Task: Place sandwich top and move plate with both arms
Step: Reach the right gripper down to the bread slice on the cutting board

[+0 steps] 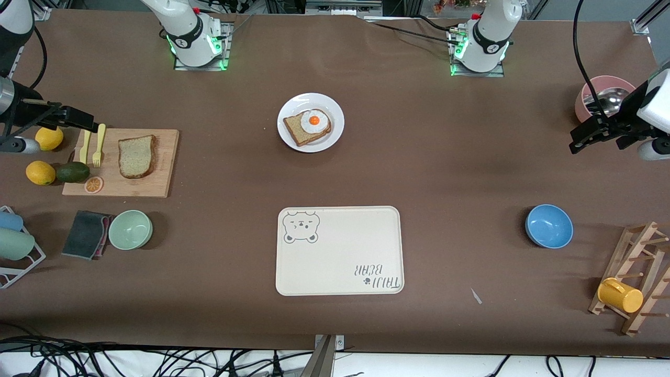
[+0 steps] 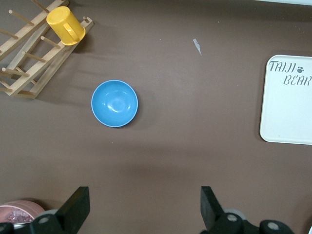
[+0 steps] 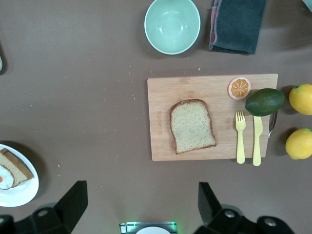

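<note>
Fingers on both grippers are standing spread and holding nothing. Right gripper (image 1: 78, 123) is hovering over the worktop (image 1: 450, 173) at the right arm's end, beside the cutting board (image 1: 162, 180); it is looking down on the sandwich top (image 3: 192, 126), which is lying flat on that board, free to be picked up. Left gripper (image 1: 589, 135) is waiting over the left arm's end, near the pink bowl (image 1: 602, 84). Midway between the two bases, the plate (image 1: 335, 107) is sitting with the egg slice (image 1: 309, 125) on it, probably so either arm can reach it, and nearer the camera the tray (image 1: 340, 251) is lying bare.
</note>
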`<state>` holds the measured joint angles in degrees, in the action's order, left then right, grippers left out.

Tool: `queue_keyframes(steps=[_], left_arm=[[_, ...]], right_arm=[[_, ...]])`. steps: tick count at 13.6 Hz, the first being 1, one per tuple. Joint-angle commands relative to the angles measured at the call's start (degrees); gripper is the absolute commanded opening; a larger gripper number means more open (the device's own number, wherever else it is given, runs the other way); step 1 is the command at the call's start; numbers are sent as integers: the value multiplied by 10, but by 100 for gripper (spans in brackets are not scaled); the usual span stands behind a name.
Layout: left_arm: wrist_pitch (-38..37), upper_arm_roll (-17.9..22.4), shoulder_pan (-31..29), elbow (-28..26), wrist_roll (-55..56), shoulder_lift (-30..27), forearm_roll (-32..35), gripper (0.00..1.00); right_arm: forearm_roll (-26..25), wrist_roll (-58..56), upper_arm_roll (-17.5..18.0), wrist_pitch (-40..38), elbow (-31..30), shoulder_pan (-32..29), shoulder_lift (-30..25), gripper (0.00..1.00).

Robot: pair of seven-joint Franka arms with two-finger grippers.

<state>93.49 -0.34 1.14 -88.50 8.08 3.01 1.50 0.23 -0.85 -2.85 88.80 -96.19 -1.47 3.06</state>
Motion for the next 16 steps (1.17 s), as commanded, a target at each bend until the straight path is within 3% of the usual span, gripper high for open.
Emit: queue_keyframes(steps=[1, 5, 12, 16], left_arm=[[-10, 2, 2, 16, -5, 8, -16, 100], [-10, 2, 2, 16, -5, 8, -16, 100], [-10, 2, 2, 16, -5, 8, -16, 100], [-10, 2, 2, 16, -4, 8, -16, 100]], right_arm=[[-9, -2, 0, -9, 24, -2, 17, 100], [-45, -2, 4, 8, 14, 2, 15, 100], [-49, -3, 4, 25, -13, 2, 14, 100], [-76, -6, 7, 82, -91, 3, 3, 99]])
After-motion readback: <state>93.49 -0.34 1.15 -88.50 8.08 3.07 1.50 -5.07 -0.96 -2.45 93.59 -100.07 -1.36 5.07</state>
